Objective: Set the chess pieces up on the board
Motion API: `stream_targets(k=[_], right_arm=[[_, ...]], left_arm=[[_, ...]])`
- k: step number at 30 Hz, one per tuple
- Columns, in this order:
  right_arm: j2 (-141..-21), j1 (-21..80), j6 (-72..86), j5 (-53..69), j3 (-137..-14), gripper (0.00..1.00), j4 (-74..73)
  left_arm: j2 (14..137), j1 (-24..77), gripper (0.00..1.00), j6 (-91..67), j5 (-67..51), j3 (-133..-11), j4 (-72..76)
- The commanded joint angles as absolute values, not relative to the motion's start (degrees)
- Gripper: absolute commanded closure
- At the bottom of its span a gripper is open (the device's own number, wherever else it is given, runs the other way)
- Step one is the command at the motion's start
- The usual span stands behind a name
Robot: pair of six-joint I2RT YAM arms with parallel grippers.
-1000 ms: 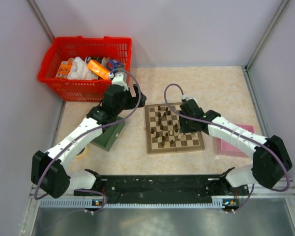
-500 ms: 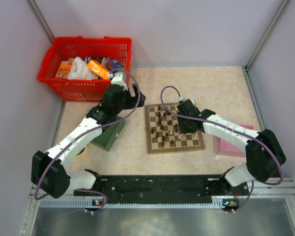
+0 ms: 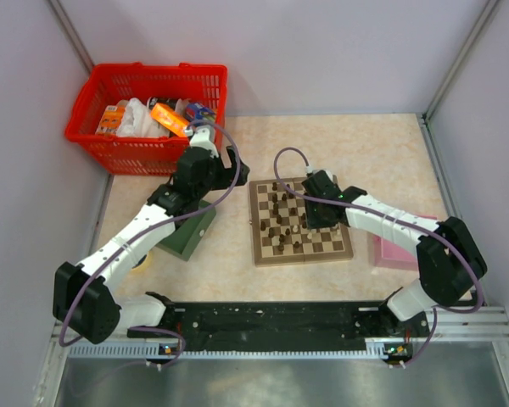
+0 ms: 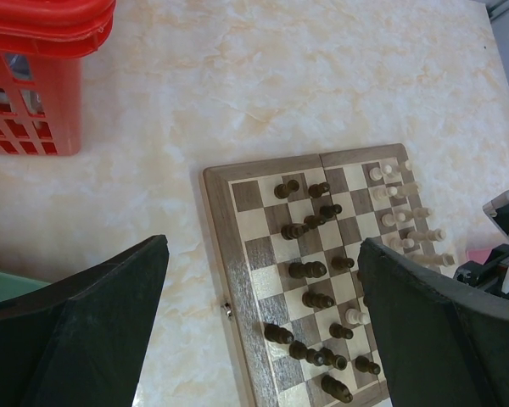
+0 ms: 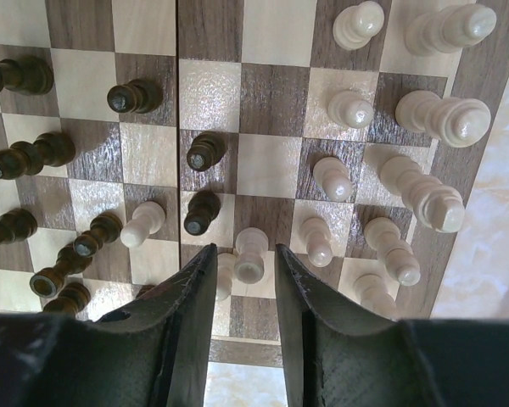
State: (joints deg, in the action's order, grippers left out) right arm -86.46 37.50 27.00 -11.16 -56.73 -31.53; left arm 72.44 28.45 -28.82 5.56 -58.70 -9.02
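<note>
We see two arms: white shells, black joints.
On the left arm (image 3: 136, 233) and the right arm (image 3: 388, 222) we find white tubular links set between bulky black joint housings, the biggest at the elbows. A thin purple cable (image 3: 278, 163) loops loose along each one. Both are bolted to one black base rail (image 3: 271, 320) with small bright spots near its ends. Our wrist views show the fingers (image 5: 191, 326) as matte black wedges, tapering forward.

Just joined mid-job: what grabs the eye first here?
The chessboard in the middle stands out: dark pieces scattered across it, cream pieces grouped at its right edge. The right hand hangs low there, fingers either side of a cream pawn. A red basket of clutter sits back left.
</note>
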Motion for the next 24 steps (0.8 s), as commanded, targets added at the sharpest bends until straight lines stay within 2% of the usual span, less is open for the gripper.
stream_targets(k=[1, 21, 24], right_arm=[[-86.31, 38.41, 26.63, -12.48, -59.15, 0.68, -30.15], [-87.89, 38.76, 26.19, -12.39, -59.15, 0.70, -30.85], [-87.54, 38.94, 26.10, -12.57, -59.15, 0.75, -30.94]], left_arm=[[70.22, 28.04, 0.01, -28.92, 5.62, -58.45, -6.42], [70.05, 27.77, 0.01, -29.00, 5.27, -58.18, -6.24], [69.96, 27.60, 0.01, -29.00, 5.19, -58.18, -6.33]])
